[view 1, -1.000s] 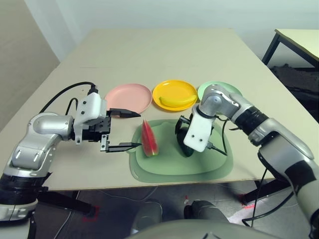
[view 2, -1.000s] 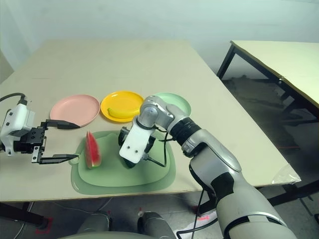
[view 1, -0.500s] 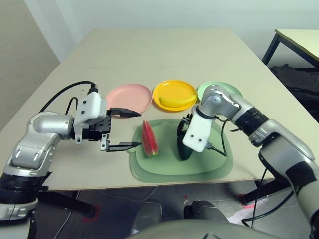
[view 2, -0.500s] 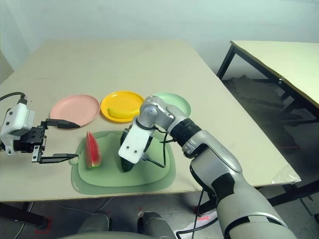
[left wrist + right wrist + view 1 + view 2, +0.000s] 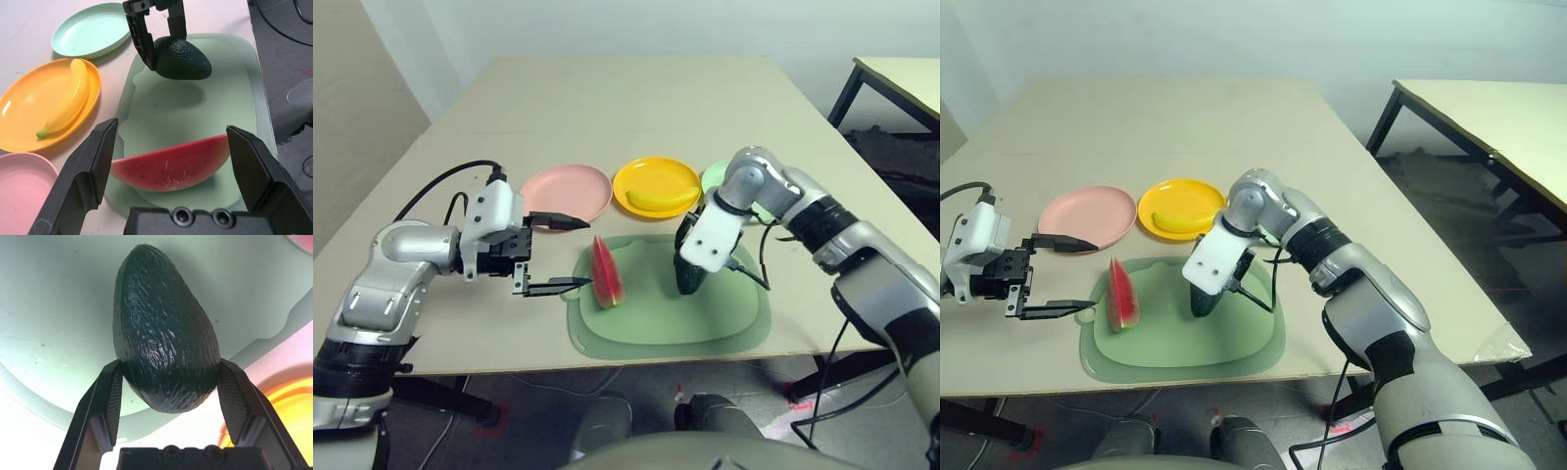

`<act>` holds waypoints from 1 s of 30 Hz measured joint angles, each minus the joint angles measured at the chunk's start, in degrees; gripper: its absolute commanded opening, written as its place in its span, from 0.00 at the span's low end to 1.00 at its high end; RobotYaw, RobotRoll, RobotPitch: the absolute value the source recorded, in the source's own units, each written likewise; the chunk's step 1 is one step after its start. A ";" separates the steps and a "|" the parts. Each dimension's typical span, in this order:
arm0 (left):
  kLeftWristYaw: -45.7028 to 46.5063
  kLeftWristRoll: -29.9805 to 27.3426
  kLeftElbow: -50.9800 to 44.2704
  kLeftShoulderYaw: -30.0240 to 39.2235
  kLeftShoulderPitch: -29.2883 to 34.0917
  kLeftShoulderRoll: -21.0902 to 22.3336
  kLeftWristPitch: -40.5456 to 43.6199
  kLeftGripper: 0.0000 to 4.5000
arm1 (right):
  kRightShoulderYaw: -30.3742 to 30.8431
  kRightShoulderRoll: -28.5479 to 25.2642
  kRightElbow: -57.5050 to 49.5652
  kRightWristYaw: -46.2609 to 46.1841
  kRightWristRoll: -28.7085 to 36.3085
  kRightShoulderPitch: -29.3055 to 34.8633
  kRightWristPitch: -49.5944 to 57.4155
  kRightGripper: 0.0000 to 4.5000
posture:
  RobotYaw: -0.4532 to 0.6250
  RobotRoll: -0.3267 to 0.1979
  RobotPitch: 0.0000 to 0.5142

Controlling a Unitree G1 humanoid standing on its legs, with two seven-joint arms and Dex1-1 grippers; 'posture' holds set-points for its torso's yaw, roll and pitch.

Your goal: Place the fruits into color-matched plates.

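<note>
The right gripper (image 5: 166, 396) has its jaws clamped on the broad end of the dark green, pebbly toy avocado (image 5: 161, 333), one black finger (image 5: 110, 396) pressed to each side; the fruit hangs roughly level, narrow end toward the table's front edge, over the right of centre of the large pale green rounded mat (image 5: 724, 328), whether touching it I cannot tell. The left gripper (image 5: 570, 255), left of centre in the head view, has its jaws spread wide and holds nothing; its lower finger tip lies just beside the red watermelon wedge with green rind (image 5: 606, 274), which stands on the mat's left part. Above the mat on the tan table (image 5: 626, 108) sit three round shallow plastic plates: a pink plate (image 5: 566, 191), a yellow plate (image 5: 641, 176) carrying the curved yellow toy banana (image 5: 658, 200), and a mint green plate (image 5: 90, 36) partly behind the right arm.
</note>
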 measured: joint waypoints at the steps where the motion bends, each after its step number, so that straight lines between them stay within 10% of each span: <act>1: 0.32 0.07 0.06 -0.11 -0.11 -0.09 0.01 1.00 | -0.11 0.09 1.19 -0.17 -0.02 -0.76 0.38 0.69 | 0.55 0.62 0.00; 14: 12.09 1.24 -0.23 -0.82 -4.08 -5.50 7.60 1.00 | -4.19 1.28 24.16 -15.88 -7.49 -16.33 5.41 0.69 | 0.54 0.62 0.00; 30: 22.88 1.66 -2.69 -3.34 -8.58 -11.83 15.90 1.00 | -3.82 -0.17 35.86 -35.24 -20.38 -16.14 18.51 0.69 | 0.56 0.62 0.00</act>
